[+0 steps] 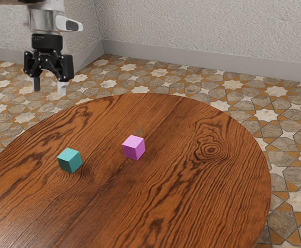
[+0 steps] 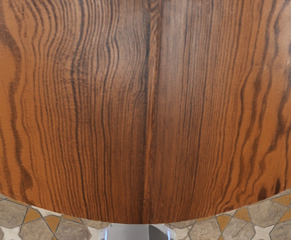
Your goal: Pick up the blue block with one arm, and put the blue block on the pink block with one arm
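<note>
A teal-blue block (image 1: 69, 159) rests on the round wooden table (image 1: 192, 196) toward the exterior view's left. To its right, a short gap away, sits the pink block (image 1: 133, 147). My black gripper (image 1: 49, 87) hangs high at the upper left, well above and behind the blue block, its fingers (image 1: 62, 87) spread apart with nothing between them. In the wrist view I look straight down on bare table wood (image 2: 145, 100) and its rounded edge.
Patterned floor tiles (image 1: 243, 93) surround the table, and a textured wall (image 1: 202, 26) runs behind. The table's edge curves near the right of the exterior view. Tiles (image 2: 15, 220) show beyond the table edge in the wrist view.
</note>
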Controlling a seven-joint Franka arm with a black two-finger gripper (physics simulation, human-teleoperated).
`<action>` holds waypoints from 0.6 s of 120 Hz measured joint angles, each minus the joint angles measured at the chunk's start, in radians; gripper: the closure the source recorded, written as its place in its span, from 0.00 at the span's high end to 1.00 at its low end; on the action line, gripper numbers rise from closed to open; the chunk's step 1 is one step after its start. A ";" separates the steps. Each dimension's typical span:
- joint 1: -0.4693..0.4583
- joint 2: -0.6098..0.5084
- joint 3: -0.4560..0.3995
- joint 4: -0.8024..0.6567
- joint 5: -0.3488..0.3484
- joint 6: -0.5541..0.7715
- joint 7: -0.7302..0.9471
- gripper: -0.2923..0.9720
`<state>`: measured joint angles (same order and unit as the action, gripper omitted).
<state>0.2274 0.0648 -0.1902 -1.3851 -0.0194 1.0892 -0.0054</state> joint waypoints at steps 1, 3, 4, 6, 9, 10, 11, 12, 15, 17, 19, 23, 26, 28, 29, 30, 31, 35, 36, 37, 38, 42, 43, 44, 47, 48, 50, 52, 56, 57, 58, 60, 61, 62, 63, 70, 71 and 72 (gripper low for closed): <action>0.001 -0.002 0.000 -0.005 0.000 0.015 0.000 0.77; 0.003 -0.007 0.001 -0.021 0.000 0.043 0.000 0.77; 0.004 -0.008 0.001 -0.029 0.000 0.057 0.000 0.77; 0.004 -0.011 0.003 -0.043 0.001 0.083 0.000 0.77; 0.003 -0.011 0.004 -0.057 0.001 0.118 -0.001 0.77; 0.003 -0.009 0.004 -0.061 0.002 0.129 -0.001 0.77; 0.003 -0.006 0.004 -0.071 0.003 0.142 -0.002 0.77; 0.003 -0.004 0.004 -0.080 0.005 0.154 -0.002 0.77; 0.010 -0.005 -0.002 -0.131 0.013 0.196 -0.003 0.77; 0.022 -0.009 -0.012 -0.170 0.019 0.225 -0.004 0.77; 0.058 -0.027 -0.043 -0.229 0.028 0.262 -0.004 0.77; 0.125 -0.063 -0.097 -0.336 0.044 0.335 -0.002 0.77; 0.160 -0.088 -0.120 -0.404 0.054 0.389 -0.001 0.77; 0.179 -0.108 -0.131 -0.458 0.059 0.429 0.001 0.77; 0.188 -0.116 -0.135 -0.483 0.062 0.448 0.002 0.77; 0.196 -0.123 -0.139 -0.506 0.064 0.467 0.003 0.77; 0.203 -0.129 -0.142 -0.527 0.066 0.486 0.005 0.77; 0.233 -0.146 -0.150 -0.596 0.072 0.559 0.010 0.77; 0.240 -0.149 -0.152 -0.610 0.073 0.577 0.011 0.77; 0.247 -0.151 -0.153 -0.625 0.075 0.595 0.012 0.77; 0.254 -0.153 -0.154 -0.639 0.076 0.612 0.013 0.77; 0.279 -0.161 -0.157 -0.687 0.080 0.681 0.018 0.77; 0.284 -0.164 -0.158 -0.699 0.081 0.698 0.019 0.77; 0.289 -0.166 -0.158 -0.711 0.081 0.715 0.020 0.77; 0.301 -0.174 -0.159 -0.745 0.084 0.765 0.023 0.77; 0.304 -0.176 -0.160 -0.755 0.084 0.781 0.024 0.77; 0.308 -0.180 -0.160 -0.774 0.085 0.813 0.026 0.77; 0.310 -0.182 -0.160 -0.798 0.086 0.848 0.029 0.77; 0.311 -0.185 -0.161 -0.834 0.087 0.916 0.034 0.77; 0.311 -0.185 -0.161 -0.841 0.087 0.932 0.036 0.77; 0.311 -0.184 -0.161 -0.847 0.087 0.947 0.037 0.77; 0.311 -0.182 -0.160 -0.857 0.087 0.976 0.040 0.77; 0.310 -0.180 -0.160 -0.861 0.088 0.991 0.041 0.77; 0.310 -0.176 -0.160 -0.865 0.088 1.005 0.043 0.77; 0.310 -0.173 -0.160 -0.867 0.088 1.018 0.044 0.77; 0.312 -0.147 -0.161 -0.879 0.089 1.104 0.056 0.77; 0.312 -0.144 -0.161 -0.880 0.089 1.115 0.057 0.77; 0.313 -0.140 -0.161 -0.881 0.089 1.125 0.059 0.77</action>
<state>0.5401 -0.0755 -0.3509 -2.2660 0.0694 2.2139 0.0536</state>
